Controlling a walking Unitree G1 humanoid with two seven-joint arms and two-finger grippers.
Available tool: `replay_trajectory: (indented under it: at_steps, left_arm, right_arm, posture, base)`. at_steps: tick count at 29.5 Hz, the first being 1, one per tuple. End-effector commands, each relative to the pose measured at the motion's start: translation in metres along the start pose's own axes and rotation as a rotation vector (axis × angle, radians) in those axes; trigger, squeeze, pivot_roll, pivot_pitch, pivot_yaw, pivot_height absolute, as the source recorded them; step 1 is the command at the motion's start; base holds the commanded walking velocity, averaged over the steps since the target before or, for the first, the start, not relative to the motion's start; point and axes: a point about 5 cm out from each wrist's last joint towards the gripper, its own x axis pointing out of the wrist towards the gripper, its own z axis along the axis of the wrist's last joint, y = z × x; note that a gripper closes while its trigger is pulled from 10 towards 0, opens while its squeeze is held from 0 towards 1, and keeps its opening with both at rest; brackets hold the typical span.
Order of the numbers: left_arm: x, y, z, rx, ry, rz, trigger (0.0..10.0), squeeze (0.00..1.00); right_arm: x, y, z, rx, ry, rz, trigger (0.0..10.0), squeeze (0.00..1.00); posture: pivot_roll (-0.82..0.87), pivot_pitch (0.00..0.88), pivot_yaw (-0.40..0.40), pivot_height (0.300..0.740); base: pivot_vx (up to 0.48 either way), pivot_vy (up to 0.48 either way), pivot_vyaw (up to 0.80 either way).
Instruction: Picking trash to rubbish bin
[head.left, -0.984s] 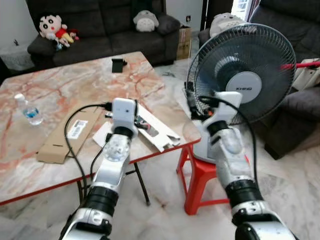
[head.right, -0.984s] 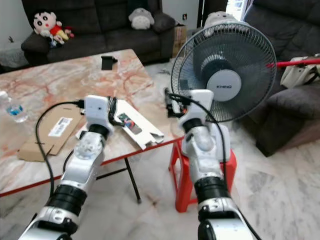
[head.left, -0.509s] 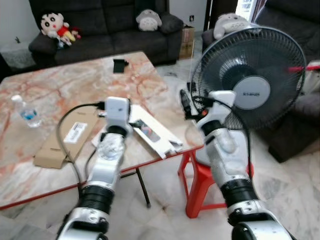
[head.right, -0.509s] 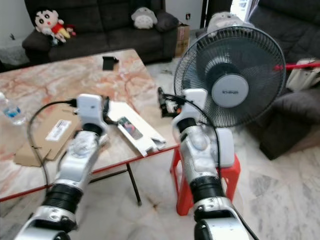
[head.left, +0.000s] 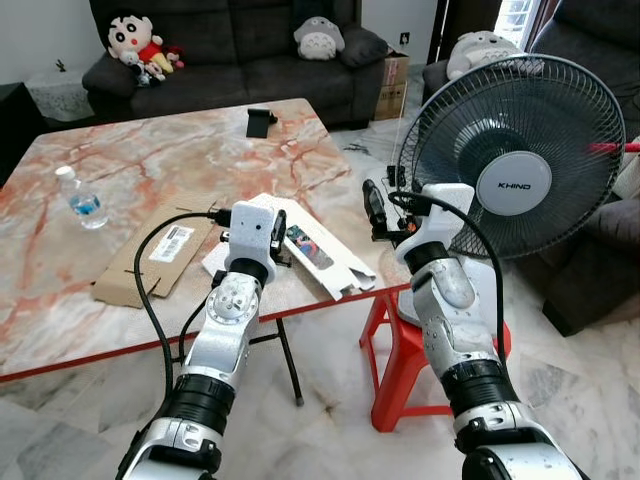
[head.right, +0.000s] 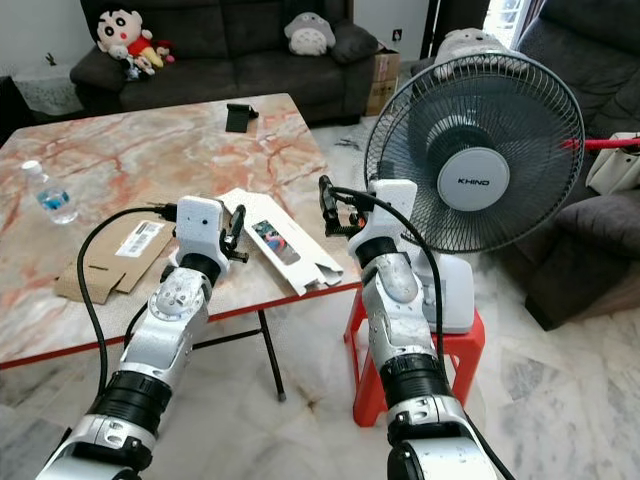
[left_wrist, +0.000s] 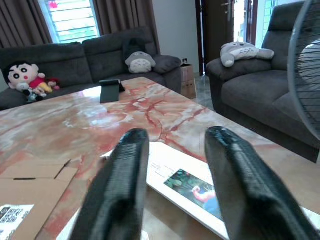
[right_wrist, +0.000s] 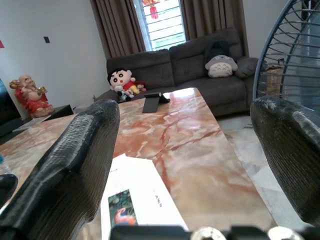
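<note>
Far end of the white box (head.left: 318, 258) partly hidden behind the left wrist. Cardboard sheet (left_wrist: 30, 197) cut off at seven o'clock in the left wrist view, label print too small to read. Fan (right_wrist: 294, 60) cut off at three o'clock in the right wrist view. Fan base (head.right: 455, 292) partly behind the right arm. Small dark object (head.left: 261, 122) at the table's (head.left: 120, 170) far edge looks like a phone stand.

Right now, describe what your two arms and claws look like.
Both arms are silver metal with black ribbed rings at the joints and a clear, rounded section further up. Each ends in a white boxy wrist block with a black cable looping off it. The left claw has two long black fingers with a fine textured surface; the right claw has the same black textured fingers.
</note>
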Motion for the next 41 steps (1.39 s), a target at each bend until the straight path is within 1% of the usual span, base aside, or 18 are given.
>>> replay_trajectory:
  at_steps: [1,7,10,15,23,27,29,34,36,37,39,40,41]
  left_arm:
    - [-0.002,0.001,-0.001,-0.012,0.011,0.001,10.0,1.00]
    - [-0.001,-0.004,-0.004,-0.007,0.035,-0.034,10.0,1.00]
    - [0.001,-0.006,-0.003,-0.005,0.043,-0.056,10.0,1.00]
    - [0.005,-0.009,-0.007,0.026,0.088,-0.083,10.0,1.00]
    - [0.005,-0.010,-0.008,0.013,0.098,-0.098,10.0,1.00]
    - [0.005,-0.011,-0.012,0.011,0.118,-0.102,10.0,1.00]
    - [0.003,-0.011,-0.014,-0.021,0.133,-0.093,10.0,1.00]
    - [0.002,-0.012,-0.017,-0.053,0.149,-0.097,10.0,1.00]
    - [0.004,-0.014,-0.023,-0.179,0.196,-0.077,10.0,1.00]
    - [0.004,-0.014,-0.024,-0.216,0.213,-0.072,10.0,1.00]
    - [0.004,-0.015,-0.026,-0.240,0.226,-0.069,10.0,1.00]
    - [0.005,-0.015,-0.029,-0.262,0.254,-0.062,10.0,0.00]
    - [0.005,-0.015,-0.031,-0.279,0.275,-0.058,10.0,0.00]
  right_arm:
    - [0.000,0.002,0.003,0.005,-0.008,0.006,10.0,0.00]
    - [0.000,0.003,0.002,0.006,-0.005,0.007,10.0,0.00]
    - [-0.001,0.002,0.002,0.005,0.000,0.007,10.0,0.00]
    - [-0.001,0.003,0.002,0.003,0.002,0.010,10.0,0.00]
    - [-0.002,0.004,0.001,0.006,0.003,0.012,10.0,0.00]
    - [-0.001,0.004,0.001,0.006,0.005,0.013,10.0,0.00]
    - [-0.001,0.005,0.001,0.007,0.004,0.016,10.0,0.00]
    - [-0.003,0.005,0.000,0.010,0.005,0.015,10.0,0.00]
    - [-0.004,0.006,-0.001,0.011,0.008,0.015,10.0,0.00]
    - [-0.004,0.006,-0.001,0.011,0.008,0.015,10.0,0.00]
    - [-0.004,0.006,-0.001,0.011,0.009,0.015,10.0,0.00]
    - [-0.005,0.006,-0.001,0.011,0.008,0.014,10.0,0.00]
    - [-0.005,0.006,0.000,0.011,0.008,0.013,10.0,0.00]
  posture:
    - [-0.01,0.042,0.032,0.740]
    - [-0.01,0.045,0.032,0.740]
    - [-0.01,0.046,0.030,0.740]
    - [-0.02,0.044,0.028,0.740]
    - [-0.03,0.043,0.029,0.740]
    - [-0.03,0.043,0.029,0.740]
    - [-0.02,0.049,0.032,0.740]
    - [-0.02,0.050,0.034,0.740]
    - [-0.03,0.051,0.037,0.740]
    - [-0.03,0.051,0.037,0.740]
    - [-0.03,0.051,0.037,0.740]
    - [-0.04,0.048,0.041,0.740]
    - [-0.04,0.048,0.041,0.740]
  base:
    - [0.000,0.000,0.00]
    - [0.000,0.000,0.00]
    - [0.000,0.000,0.00]
    - [0.000,0.000,0.00]
    - [0.000,0.000,0.00]
    - [0.000,0.000,0.00]
    - [0.000,0.000,0.00]
    - [0.000,0.000,0.00]
    - [0.000,0.000,0.00]
    - [0.000,0.000,0.00]
    - [0.000,0.000,0.00]
    - [0.000,0.000,0.00]
    - [0.000,0.000,0.00]
